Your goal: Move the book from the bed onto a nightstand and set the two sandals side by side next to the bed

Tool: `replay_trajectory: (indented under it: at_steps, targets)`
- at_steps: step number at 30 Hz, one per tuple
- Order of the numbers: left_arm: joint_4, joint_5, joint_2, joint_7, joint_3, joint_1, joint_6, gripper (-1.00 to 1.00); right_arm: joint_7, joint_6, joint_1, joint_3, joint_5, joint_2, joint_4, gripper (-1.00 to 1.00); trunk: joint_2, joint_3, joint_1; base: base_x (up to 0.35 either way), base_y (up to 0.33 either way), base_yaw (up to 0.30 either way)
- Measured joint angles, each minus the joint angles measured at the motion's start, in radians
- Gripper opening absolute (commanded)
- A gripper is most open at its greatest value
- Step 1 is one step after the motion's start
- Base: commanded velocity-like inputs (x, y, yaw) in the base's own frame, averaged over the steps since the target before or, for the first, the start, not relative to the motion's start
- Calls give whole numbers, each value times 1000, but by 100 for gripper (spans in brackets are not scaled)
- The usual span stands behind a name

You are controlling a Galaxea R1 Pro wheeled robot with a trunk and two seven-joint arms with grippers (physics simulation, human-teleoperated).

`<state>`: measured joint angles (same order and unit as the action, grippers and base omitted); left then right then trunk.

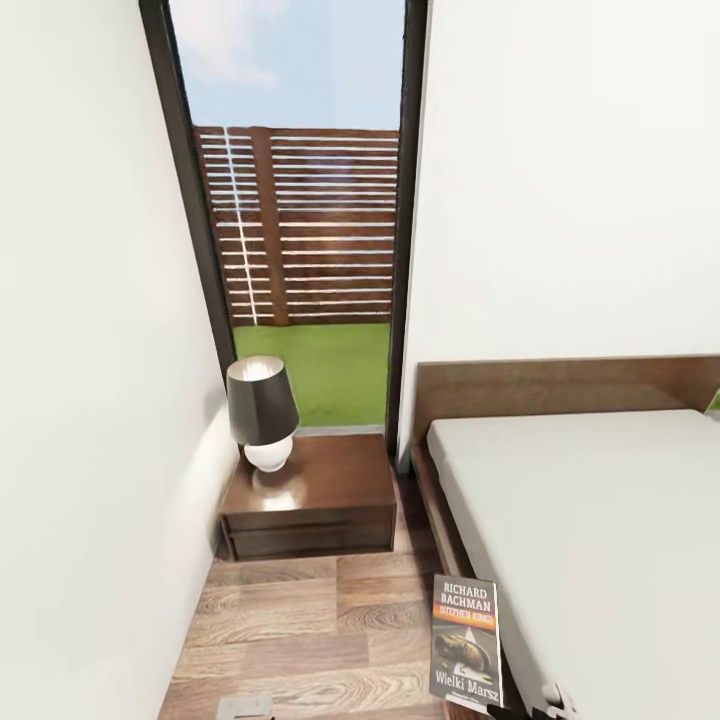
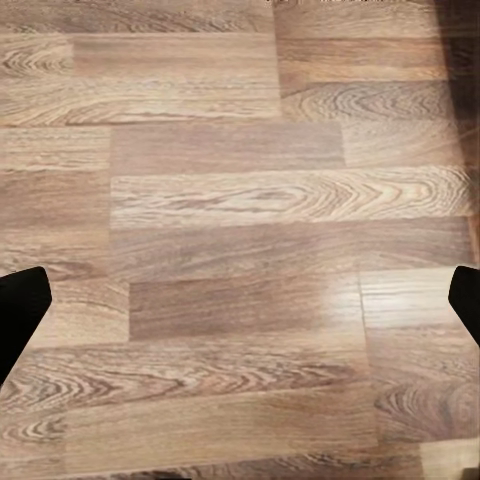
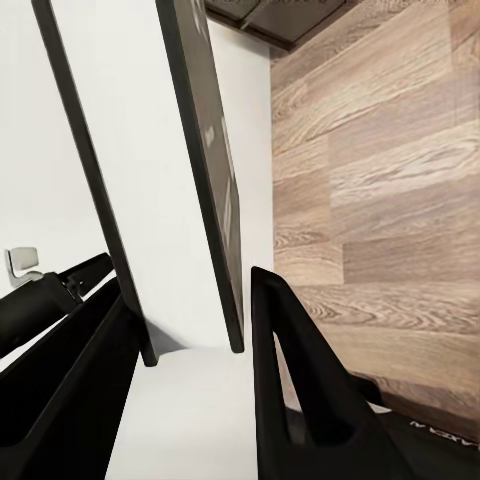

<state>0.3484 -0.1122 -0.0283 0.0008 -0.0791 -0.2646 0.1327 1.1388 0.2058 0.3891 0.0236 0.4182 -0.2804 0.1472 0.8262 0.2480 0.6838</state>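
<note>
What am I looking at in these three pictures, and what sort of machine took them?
This is a simulated wheeled robot with two arms, each ending in two fingers. The large picture comes from a camera on its head. It shows a tall window, a nightstand carrying a lamp, the bed and the wooden floor. The other two cameras sit on the arms, looking along the fingers. The left arm's camera looks down at floor planks. The left fingers are black, spread wide and hold nothing. The right fingers seem to grip the book. In the head picture that book stands upright in the air beside the bed, with its cover facing the camera.
</note>
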Motion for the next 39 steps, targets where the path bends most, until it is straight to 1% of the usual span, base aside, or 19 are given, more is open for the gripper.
replay_trajectory:
  at_steps: [30, 37, 39]
  targets:
    - [0, 0, 0, 0, 0, 0, 0, 100, 1, 0, 0, 0, 0, 0, 1, -100, 0, -48, 0, 0, 0, 0]
    - [-1, 0, 0, 0, 0, 0, 0, 100, 0, -2, 0, 1, -1, 0, -2, -100, 0, -52, 0, 0, 0, 0]
    - [-1, 0, 0, -1, 0, 0, 0, 100, 0, -16, 0, 2, -1, 0, -2, -100, 0, -52, 0, 0, 0, 0]
